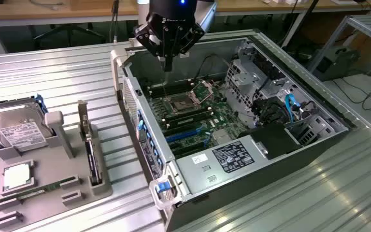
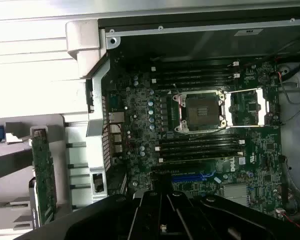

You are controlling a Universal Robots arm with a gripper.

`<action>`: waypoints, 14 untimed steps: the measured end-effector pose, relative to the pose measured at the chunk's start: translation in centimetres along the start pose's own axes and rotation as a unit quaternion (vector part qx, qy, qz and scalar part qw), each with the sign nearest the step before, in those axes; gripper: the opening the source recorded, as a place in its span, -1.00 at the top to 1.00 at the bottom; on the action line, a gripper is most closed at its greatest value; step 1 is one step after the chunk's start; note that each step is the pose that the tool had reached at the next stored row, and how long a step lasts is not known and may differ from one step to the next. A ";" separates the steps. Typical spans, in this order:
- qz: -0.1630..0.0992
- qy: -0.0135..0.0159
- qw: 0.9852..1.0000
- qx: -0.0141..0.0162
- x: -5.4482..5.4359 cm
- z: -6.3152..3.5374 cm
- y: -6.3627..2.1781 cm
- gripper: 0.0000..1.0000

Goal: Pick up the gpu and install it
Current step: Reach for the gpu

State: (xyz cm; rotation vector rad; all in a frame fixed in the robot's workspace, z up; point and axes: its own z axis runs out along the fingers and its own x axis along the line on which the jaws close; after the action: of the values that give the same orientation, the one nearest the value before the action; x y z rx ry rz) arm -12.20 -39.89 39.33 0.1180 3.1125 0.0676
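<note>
**Overhead, closed fingers hang above the open case**

Nearest, on the ribbed metal surface (image 1: 63, 72), a grey tray (image 1: 56, 164) carries the gpu (image 1: 90, 150). The card stands on its long edge in a slot, with nothing touching it. On the exterior view's left of it, a hard drive (image 1: 15, 130) leans in its own holder. Just beside the tray, on the exterior view's right, the computer case (image 1: 192, 181) lies open with its motherboard (image 1: 192, 116) exposed and the processor socket (image 1: 179, 105) unlatched. Farther back, the fingers (image 1: 167, 63) are pressed together around nothing. They point down over the far end of the board, well apart from the gpu.
</note>
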 end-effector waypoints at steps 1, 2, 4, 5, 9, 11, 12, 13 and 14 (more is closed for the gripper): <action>0.000 0.000 1.000 0.000 0.0 0.01 0.00 0.79; 0.000 0.000 1.000 0.000 0.1 0.00 -0.01 0.79; 0.000 0.000 1.000 0.000 0.4 -0.02 -0.03 0.79; 0.000 0.000 1.000 0.000 0.5 -0.01 -0.04 0.79; 0.000 0.000 1.000 0.000 0.9 -0.02 -0.07 0.79; 0.000 0.000 1.000 0.000 1.1 -0.03 -0.08 0.79; 0.000 0.000 1.000 0.000 1.2 -0.03 -0.09 0.79; 0.000 0.000 1.000 0.000 1.3 -0.03 -0.10 0.79; 0.000 0.000 1.000 0.000 1.4 -0.04 -0.10 0.79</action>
State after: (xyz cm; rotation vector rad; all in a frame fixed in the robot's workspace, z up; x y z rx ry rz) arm -13.57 -39.90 39.33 0.1180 3.1125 0.0676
